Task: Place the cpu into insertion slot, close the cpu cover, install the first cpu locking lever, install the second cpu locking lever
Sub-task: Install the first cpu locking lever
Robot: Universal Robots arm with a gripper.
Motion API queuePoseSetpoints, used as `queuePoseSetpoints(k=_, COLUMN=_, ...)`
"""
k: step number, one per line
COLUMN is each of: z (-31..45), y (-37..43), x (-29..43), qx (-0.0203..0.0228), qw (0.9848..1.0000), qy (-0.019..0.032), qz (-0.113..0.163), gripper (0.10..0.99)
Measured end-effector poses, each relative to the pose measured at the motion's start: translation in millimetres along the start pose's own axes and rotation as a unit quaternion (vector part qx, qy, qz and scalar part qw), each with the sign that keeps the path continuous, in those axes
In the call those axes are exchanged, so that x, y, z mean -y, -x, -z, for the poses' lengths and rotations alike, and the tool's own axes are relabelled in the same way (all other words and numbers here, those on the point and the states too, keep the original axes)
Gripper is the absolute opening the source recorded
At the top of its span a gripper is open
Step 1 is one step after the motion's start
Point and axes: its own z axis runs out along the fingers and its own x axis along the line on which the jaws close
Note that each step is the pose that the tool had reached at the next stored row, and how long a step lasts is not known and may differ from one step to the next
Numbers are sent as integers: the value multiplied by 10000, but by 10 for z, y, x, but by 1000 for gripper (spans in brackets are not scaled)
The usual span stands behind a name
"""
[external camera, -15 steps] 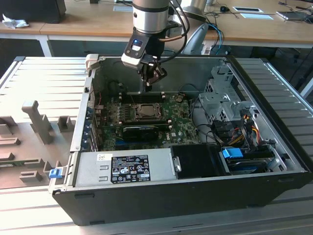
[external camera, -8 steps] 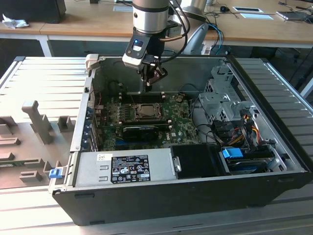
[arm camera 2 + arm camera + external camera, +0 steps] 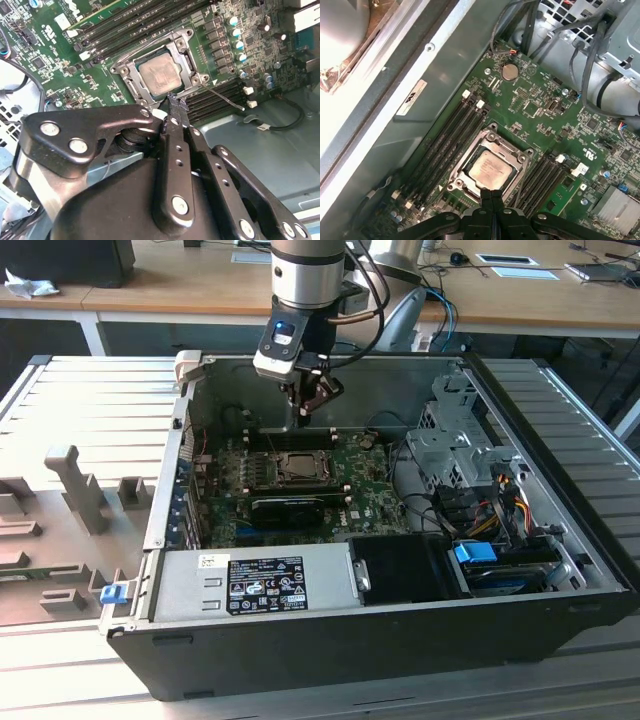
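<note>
The tool hangs clenched on nothing, just above the socket's edge. The cpu lies seated, the cpu cover framing it. A thin lever juts out alongside.

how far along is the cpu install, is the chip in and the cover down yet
Done: the cpu lies flat in the socket, and the cpu cover looks folded down around it. In hand: nothing; the tool is shut and empty, hanging just above the socket's edge. Left: in the second wrist view one locking lever sticks out free, so latching looks not yet done.
</note>
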Motion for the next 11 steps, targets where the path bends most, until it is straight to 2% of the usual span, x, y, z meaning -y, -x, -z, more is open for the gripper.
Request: queuePoseSetpoints(k=11, z=0, y=0, x=0, qx=-4, qw=9997, qy=-2, qz=263, gripper=106)
